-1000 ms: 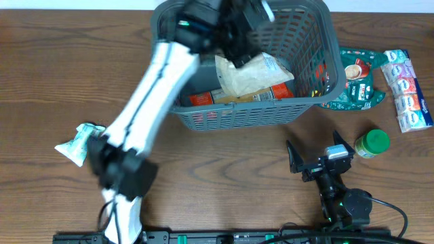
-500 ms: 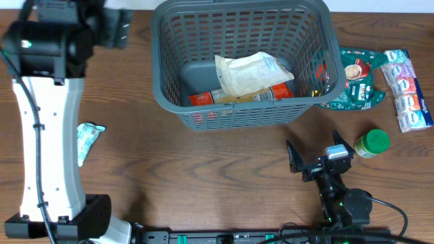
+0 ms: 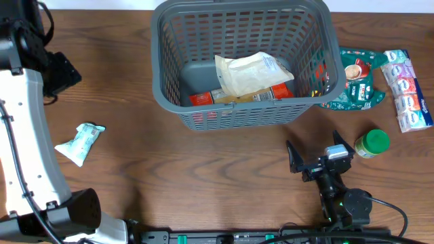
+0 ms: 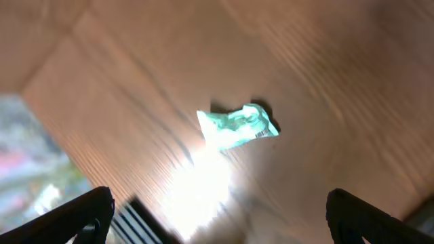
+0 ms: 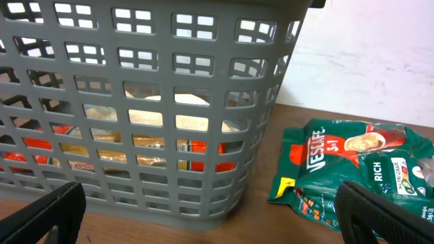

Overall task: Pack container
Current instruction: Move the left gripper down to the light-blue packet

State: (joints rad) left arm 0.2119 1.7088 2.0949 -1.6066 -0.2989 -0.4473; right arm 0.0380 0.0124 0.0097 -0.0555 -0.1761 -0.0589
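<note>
The dark grey lattice basket stands at the table's back middle and holds a crumpled white bag and a red packet. It also fills the right wrist view. My left gripper is open and empty, high above a small mint-green packet that lies on the table at the left. My right gripper is open and empty, resting low in front of the basket, pointing at its wall.
A green Nescafe pouch lies right of the basket, also in the right wrist view. A strip of tissue packs and a green-lidded jar are at the far right.
My left arm has swung out of the basket to the far left and now hangs above the mint-green packet. The white bag stays in the basket. The right arm has not moved.
</note>
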